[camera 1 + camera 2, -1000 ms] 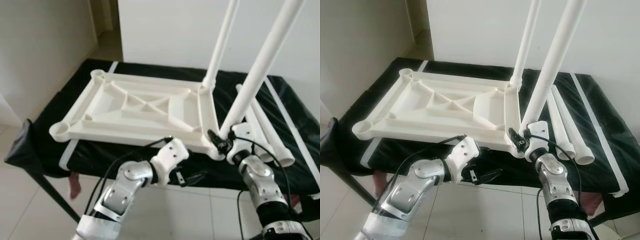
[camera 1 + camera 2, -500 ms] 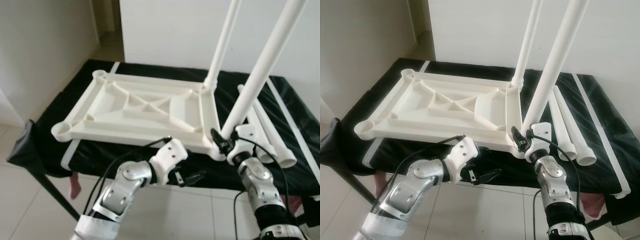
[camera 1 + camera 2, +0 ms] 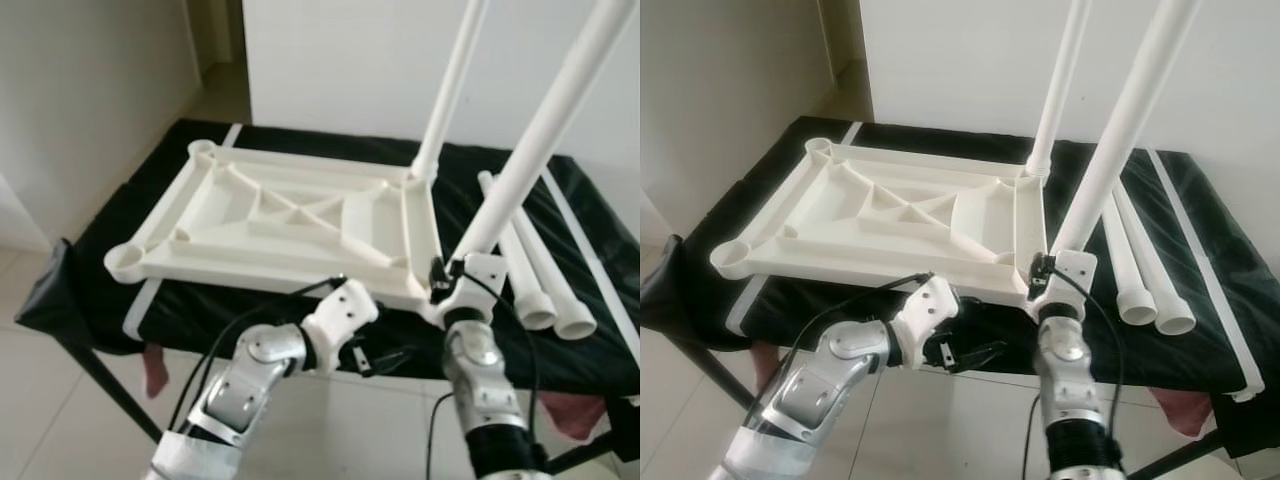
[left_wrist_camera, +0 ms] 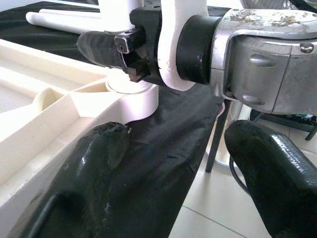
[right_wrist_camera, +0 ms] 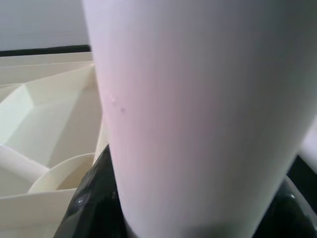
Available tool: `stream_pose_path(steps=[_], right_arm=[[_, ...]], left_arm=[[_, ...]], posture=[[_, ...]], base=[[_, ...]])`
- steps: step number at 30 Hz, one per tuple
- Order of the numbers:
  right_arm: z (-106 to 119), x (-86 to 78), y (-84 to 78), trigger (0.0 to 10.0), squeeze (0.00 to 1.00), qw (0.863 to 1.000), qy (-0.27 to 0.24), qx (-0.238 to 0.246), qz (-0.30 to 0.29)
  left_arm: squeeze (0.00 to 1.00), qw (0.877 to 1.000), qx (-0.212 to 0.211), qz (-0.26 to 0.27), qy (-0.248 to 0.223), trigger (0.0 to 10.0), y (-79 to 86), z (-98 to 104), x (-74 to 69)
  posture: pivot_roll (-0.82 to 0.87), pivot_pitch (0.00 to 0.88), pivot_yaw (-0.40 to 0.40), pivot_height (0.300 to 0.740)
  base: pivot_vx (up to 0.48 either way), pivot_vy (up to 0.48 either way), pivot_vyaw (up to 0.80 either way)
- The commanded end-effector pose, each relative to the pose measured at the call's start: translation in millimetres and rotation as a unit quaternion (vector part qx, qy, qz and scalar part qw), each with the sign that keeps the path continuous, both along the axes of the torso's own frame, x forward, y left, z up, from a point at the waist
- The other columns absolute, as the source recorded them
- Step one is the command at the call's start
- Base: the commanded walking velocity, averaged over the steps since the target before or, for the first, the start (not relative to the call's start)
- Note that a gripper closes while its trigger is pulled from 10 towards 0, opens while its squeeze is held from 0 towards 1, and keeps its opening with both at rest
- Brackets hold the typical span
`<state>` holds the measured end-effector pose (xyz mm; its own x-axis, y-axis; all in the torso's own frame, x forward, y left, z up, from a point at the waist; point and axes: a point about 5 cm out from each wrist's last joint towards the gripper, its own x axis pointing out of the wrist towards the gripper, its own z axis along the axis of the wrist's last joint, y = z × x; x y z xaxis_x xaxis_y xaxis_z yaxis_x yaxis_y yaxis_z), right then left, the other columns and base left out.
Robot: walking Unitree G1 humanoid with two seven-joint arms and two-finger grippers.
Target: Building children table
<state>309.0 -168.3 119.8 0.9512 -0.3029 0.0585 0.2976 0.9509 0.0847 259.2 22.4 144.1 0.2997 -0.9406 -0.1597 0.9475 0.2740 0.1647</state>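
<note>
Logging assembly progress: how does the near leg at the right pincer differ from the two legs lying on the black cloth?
The near leg stands upright in the tabletop's near right corner socket; the two loose legs lie flat on the black cloth, beside the tabletop. The right pincer is shut on the near leg's base; nothing touches the loose legs. All are plain white tubes.

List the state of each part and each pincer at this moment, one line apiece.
Table top: upside down on the black table, ribs facing up.
Far leg: upright in its corner socket.
Near leg: upright at the near right corner, gripped low.
Two spare legs: lying flat beside the table top.
Right pincer: shut on the near leg.
Left pincer: open, empty, below the table edge.
</note>
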Motion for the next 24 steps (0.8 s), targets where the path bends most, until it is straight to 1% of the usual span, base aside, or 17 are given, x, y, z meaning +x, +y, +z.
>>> stream_pose_path(steps=[1, 3, 7, 8, 9, 10, 14, 18, 24], right_arm=[[-16.9, -6.5, -2.9, 10.0, 0.0, 0.999, 0.041, 0.014, -0.032], [-15.1, -5.0, 2.5, 10.0, 0.0, 0.999, 0.036, 0.017, -0.017], [-12.6, -5.1, -0.5, 10.0, 0.0, 0.999, 0.031, 0.016, -0.014], [-11.9, -5.6, -2.1, 10.0, 0.77, 0.999, 0.029, 0.017, -0.016], [-11.0, -6.2, -3.4, 10.0, 0.77, 0.999, 0.027, 0.015, -0.019], [-10.4, -6.5, -3.3, 10.0, 1.0, 0.999, 0.024, 0.017, -0.018], [-4.8, -8.2, 0.3, 10.0, 1.0, 1.0, 0.008, 0.017, -0.007], [-1.4, -11.3, 0.6, 10.0, 1.0, 1.0, -0.003, 0.012, -0.004], [-5.9, -25.0, -4.3, 10.0, 1.0, 0.999, -0.009, -0.001, 0.035]], left_arm=[[0.0, 1.0, -0.005, 0.014, 0.002, 10.0, -0.3, 0.1, -1.1], [0.0, 1.0, -0.006, 0.015, 0.004, 10.0, 0.0, 0.5, -1.3], [0.0, 1.0, -0.003, 0.011, 0.004, 10.0, 0.7, -0.7, -2.3], [0.0, 1.0, -0.001, 0.011, 0.003, 10.0, 1.1, -0.9, -2.0], [0.0, 1.0, 0.0, 0.011, 0.002, 10.0, 1.5, -0.5, -1.2], [0.0, 1.0, -0.001, 0.011, 0.002, 10.0, 1.6, 0.2, -0.3], [0.0, 1.0, -0.001, 0.012, 0.002, 10.0, 1.4, 0.6, -0.1], [0.0, 1.0, -0.001, 0.011, 0.003, 10.0, 0.5, -0.2, -1.6], [0.0, 1.0, -0.003, 0.015, 0.005, 10.0, 0.3, -0.1, -1.2]], posture=[[0.01, 0.0, -0.043, 0.74], [0.01, 0.0, -0.043, 0.74], [0.01, 0.0, -0.038, 0.74], [0.01, 0.0, -0.037, 0.74], [0.01, 0.0, -0.037, 0.74], [0.01, 0.0, -0.036, 0.74], [0.0, 0.0, -0.037, 0.74], [0.0, 0.0, -0.037, 0.74], [0.01, 0.0, -0.045, 0.74]], base=[[0.0, 0.0, 0.0], [0.0, 0.0, 0.0], [0.0, 0.0, 0.0], [0.0, 0.0, 0.0], [0.0, 0.0, 0.0], [0.0, 0.0, 0.0], [0.0, 0.0, 0.0], [0.0, 0.0, 0.0], [0.0, 0.0, 0.0]])
